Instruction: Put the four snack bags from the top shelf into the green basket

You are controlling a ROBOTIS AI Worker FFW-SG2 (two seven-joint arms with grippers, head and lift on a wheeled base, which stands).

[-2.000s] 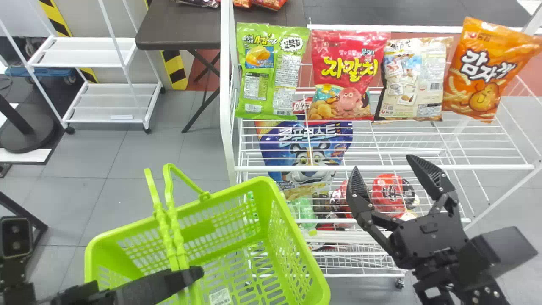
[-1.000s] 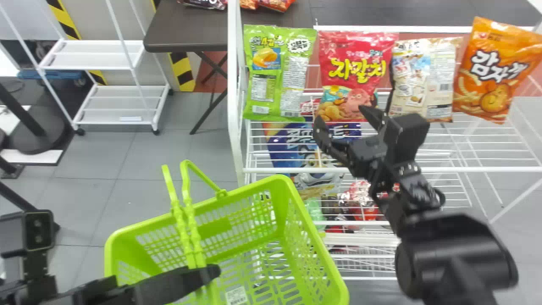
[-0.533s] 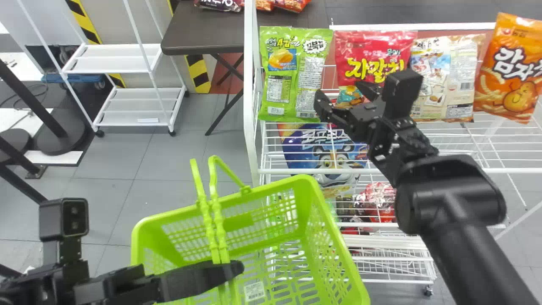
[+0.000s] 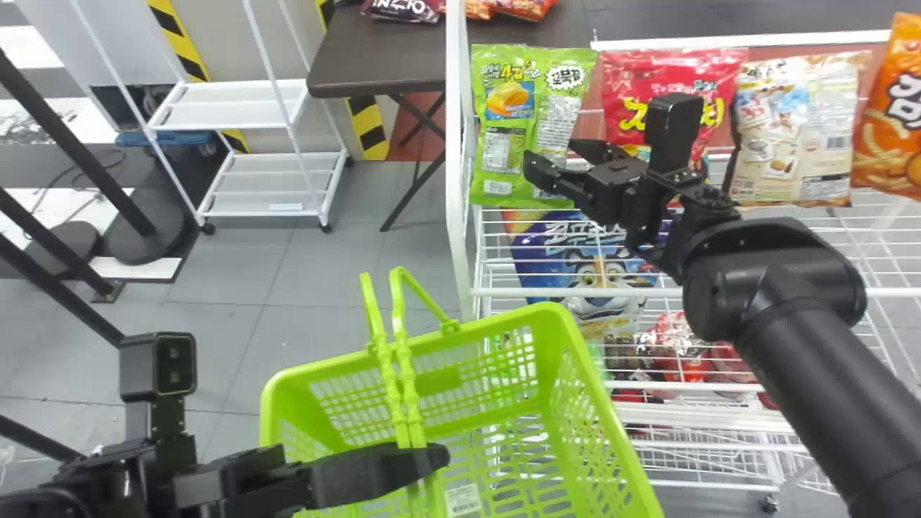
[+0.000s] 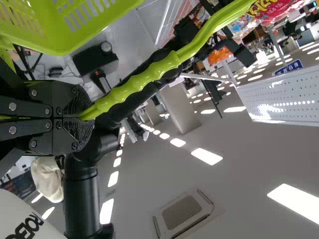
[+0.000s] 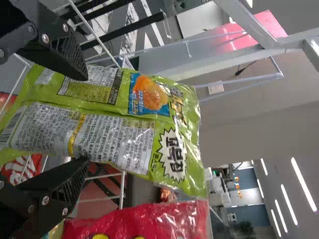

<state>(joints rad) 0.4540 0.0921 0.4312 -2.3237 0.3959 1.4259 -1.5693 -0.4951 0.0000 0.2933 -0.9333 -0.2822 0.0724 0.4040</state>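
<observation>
The right arm [image 4: 820,352] comes in from the lower right corner and slants up and left, bending at a thick black joint, to the front of the top shelf. Its right claw [image 4: 552,156] points up and left at the lower part of the green snack bag [image 4: 507,137]. In the right wrist view the claw [image 6: 85,118] is spread, one finger over each long side of that bag; whether either touches it I cannot tell.

Next along the shelf is the red snack bag [image 4: 626,79], its middle partly hidden by the right arm's wrist camera [image 4: 673,129]. Then come the beige snack bag [image 4: 799,137] and the orange snack bag [image 4: 888,137], the latter cut off by the head view's right edge. All four are on the top shelf, outside the basket.

The left arm [image 4: 165,460] lies low on the left, partly out of frame, reaching across the green basket [image 4: 597,388]. Its left claw [image 4: 424,464] is pressed together around the basket's handle [image 5: 164,67]. The basket's near side runs off the bottom edge.

Below the top shelf, wire bars and the right arm partly cover a blue bag [image 4: 550,252]. Behind, more snack bags on a dark bench [image 4: 381,65] are cut off at the top.
</observation>
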